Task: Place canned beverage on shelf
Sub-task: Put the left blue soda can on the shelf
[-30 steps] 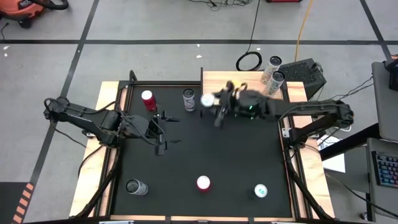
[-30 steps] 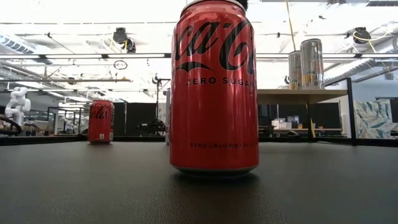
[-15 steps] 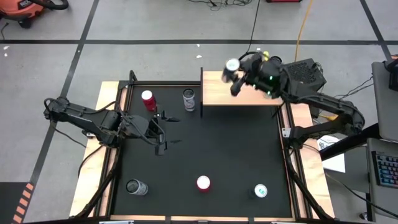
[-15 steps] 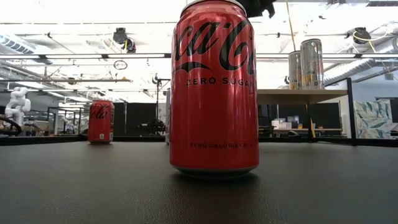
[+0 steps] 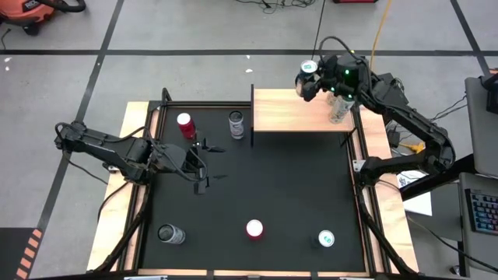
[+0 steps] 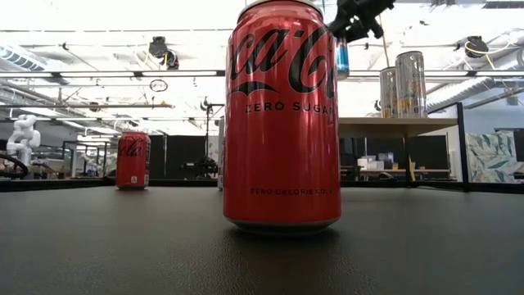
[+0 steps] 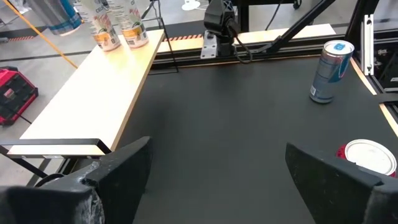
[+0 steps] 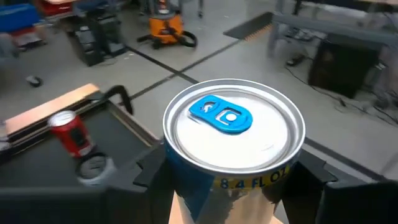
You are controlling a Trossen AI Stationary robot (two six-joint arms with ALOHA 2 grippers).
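**High view: can held above the shelf's far edge**

High view, upper right of the frame: we see the right pincer [image 5: 313, 78] closed around a blue-tabbed can [image 5: 310, 68], carried upright with its silver top facing the camera. The can hangs over the far edge of the shelf [image 5: 292, 117], a pale-wood board sitting at the upper right corner of the black tabletop [image 5: 272, 194]. Two tall cans [image 5: 338, 109] already stand at the shelf's right end, just beside the pincer.

In the right wrist view the can [image 8: 233, 137] fills the frame, gripped on both sides by the dark fingers [image 8: 149, 171], long axis vertical.

We judge that the coming move turns on this: the bare board lies toward the lower left of the frame from the can, so the can must travel that way and then down, staying upright and clear of the two neighbours.

The left pincer [image 5: 204, 165] waits at centre left over the tabletop, jaws spread wide and holding nothing.
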